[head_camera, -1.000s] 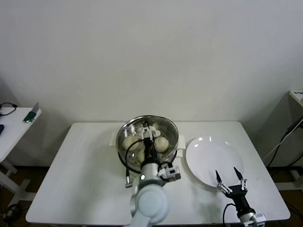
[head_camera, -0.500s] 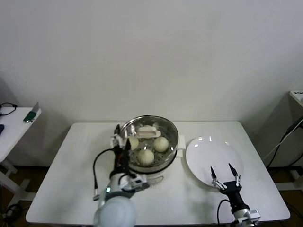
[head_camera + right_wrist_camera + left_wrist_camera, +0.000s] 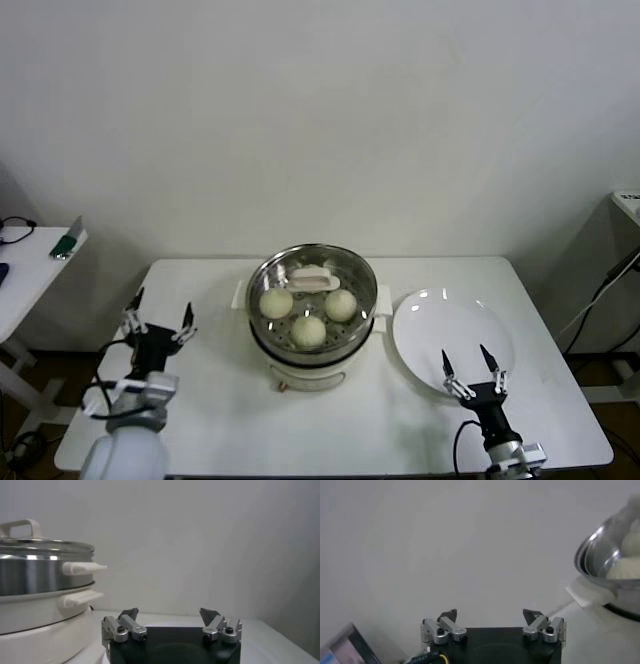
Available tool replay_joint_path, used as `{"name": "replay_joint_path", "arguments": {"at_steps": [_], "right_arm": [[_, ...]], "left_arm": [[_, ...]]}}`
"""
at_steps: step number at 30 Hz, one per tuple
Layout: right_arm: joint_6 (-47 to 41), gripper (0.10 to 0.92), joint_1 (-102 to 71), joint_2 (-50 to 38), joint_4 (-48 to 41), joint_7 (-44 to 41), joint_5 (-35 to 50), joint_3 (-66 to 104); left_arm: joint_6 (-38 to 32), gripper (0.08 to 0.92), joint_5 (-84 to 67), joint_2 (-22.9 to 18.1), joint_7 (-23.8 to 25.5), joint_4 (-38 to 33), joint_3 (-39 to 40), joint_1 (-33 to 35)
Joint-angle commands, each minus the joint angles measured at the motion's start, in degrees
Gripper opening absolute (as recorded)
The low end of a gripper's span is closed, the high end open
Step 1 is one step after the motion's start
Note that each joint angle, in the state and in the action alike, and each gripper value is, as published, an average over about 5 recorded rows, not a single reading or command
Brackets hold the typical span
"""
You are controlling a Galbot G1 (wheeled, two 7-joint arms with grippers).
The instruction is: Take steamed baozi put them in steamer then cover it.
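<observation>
With both sets of jaws spread and empty, my left gripper [image 3: 158,322] and right gripper [image 3: 474,371] are up off the table, well apart from the steamer [image 3: 312,300] on either side. The steamed baozi [image 3: 309,330] sit inside under the cover [image 3: 312,281]; a careless swing could knock its handle.

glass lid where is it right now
In the head view the glass lid sits on the steamer at table centre, left of the white plate.
</observation>
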Motion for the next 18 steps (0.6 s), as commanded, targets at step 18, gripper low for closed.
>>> {"name": "replay_joint_path", "arguments": {"at_steps": [18], "right_arm": [[0.79,0.823,-0.62,1.28,-0.95,-0.01,-0.26,0.6]], "left_arm": [[-30.29,0.823,-40.14,0.44,2.48,13.56,-3.7,10.09]]}}
